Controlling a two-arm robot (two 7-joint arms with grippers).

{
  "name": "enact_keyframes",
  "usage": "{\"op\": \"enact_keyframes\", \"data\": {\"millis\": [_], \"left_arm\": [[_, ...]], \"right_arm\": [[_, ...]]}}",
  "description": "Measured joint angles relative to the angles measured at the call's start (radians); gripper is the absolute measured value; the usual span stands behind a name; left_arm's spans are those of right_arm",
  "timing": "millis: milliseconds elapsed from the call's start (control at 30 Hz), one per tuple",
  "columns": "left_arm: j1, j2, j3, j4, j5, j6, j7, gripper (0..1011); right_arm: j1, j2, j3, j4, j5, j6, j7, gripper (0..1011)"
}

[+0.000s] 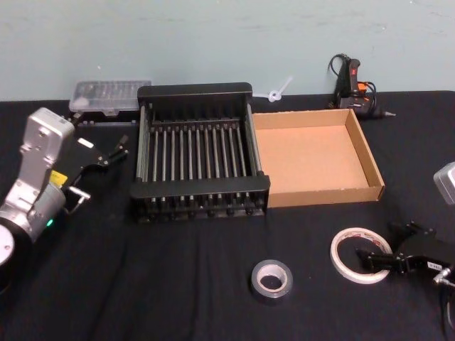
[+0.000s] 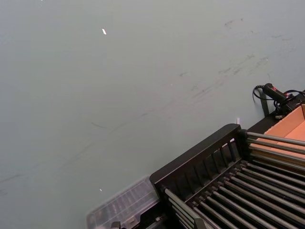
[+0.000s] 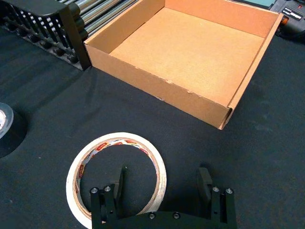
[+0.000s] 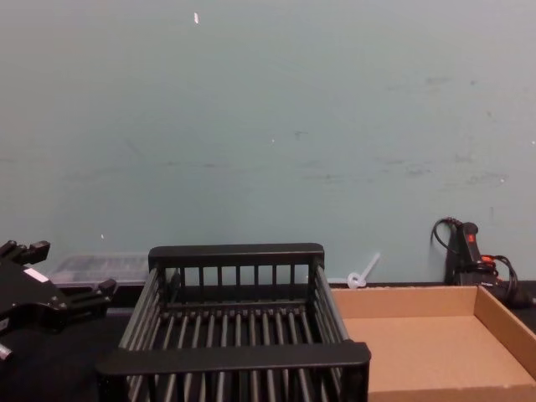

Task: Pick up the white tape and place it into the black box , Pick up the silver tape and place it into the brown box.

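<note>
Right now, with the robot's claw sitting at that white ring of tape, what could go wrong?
The right tool is open, one finger inside the white tape and one outside. The ring is thin and lies flat on the cloth, so it may slip or tilt as the tool closes. The brown box stands nearer than the black box, so the tape could be dropped in the wrong one. The silver tape lies close by and could be nudged.

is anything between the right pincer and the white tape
Nothing visible. The right pincer is open at the white tape, one finger inside the ring's hole, the other outside, straddling its near wall.
</note>
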Motion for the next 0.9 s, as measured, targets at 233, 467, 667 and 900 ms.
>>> {"op": "enact_keyframes", "data": {"millis": [233,467,667,900], "left_arm": [[0.0,0.0,0.0,0.0,0.0,0.0,0.0,1002],[0.0,0.0,0.0,0.0,0.0,0.0,0.0,1001],[0.0,0.0,0.0,0.0,0.0,0.0,0.0,1001],[0.0,0.0,0.0,0.0,0.0,0.0,0.0,1001]], "right_arm": [[0.0,0.0,0.0,0.0,0.001,0.0,0.0,903],[0.0,0.0,0.0,0.0,0.001,-0.001,0.0,711],[0.0,0.0,0.0,0.0,0.001,-0.001,0.0,533],[0.0,0.0,0.0,0.0,0.001,0.0,0.0,283]]}}
